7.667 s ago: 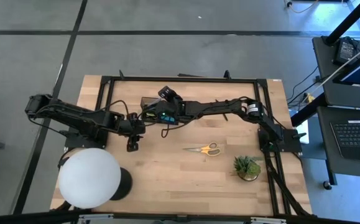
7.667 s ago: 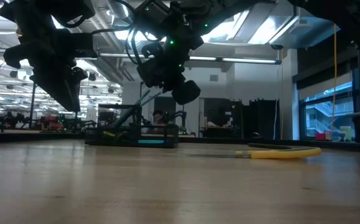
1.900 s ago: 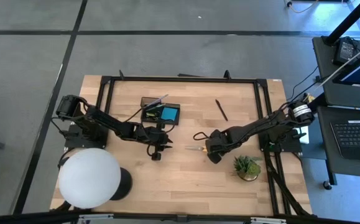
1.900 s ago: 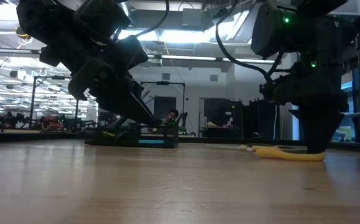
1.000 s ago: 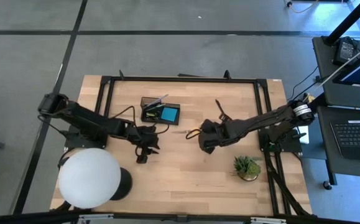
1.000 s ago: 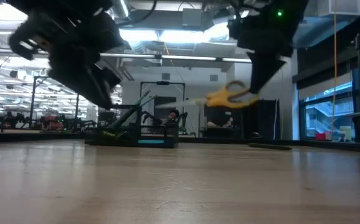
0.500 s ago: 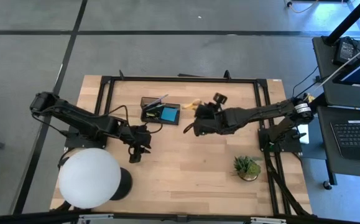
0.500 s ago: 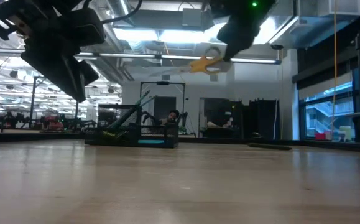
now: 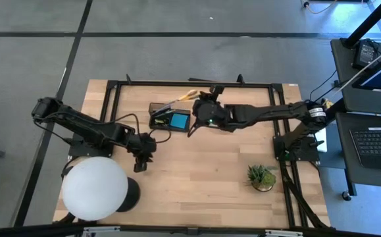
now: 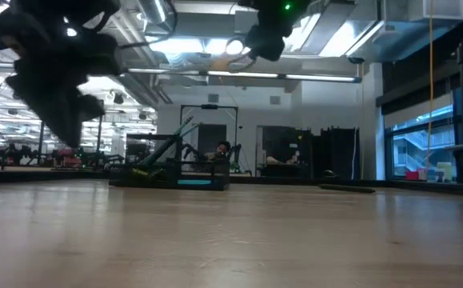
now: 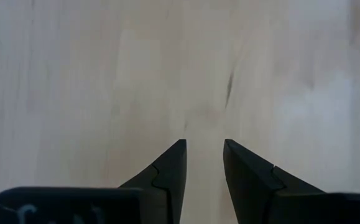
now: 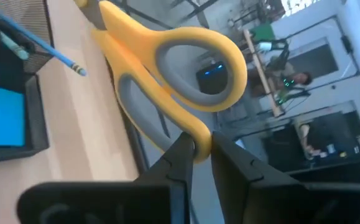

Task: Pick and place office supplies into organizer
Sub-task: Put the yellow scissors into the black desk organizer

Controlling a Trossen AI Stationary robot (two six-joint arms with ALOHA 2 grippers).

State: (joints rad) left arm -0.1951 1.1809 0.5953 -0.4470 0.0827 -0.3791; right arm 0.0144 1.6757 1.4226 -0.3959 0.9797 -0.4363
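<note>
Scissors (image 12: 167, 74) now off the desk (image 9: 203, 178), pinched in our right hand (image 12: 195, 146), organizer (image 9: 170, 118) just beside it; left hand (image 11: 203, 163) spread, idle.

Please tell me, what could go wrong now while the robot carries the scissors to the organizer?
1. The right gripper pinches only one thin handle loop of the scissors, so they may swing or slip out.
2. A pencil leans out of the organizer; the scissors could hit it when lowered.
</note>
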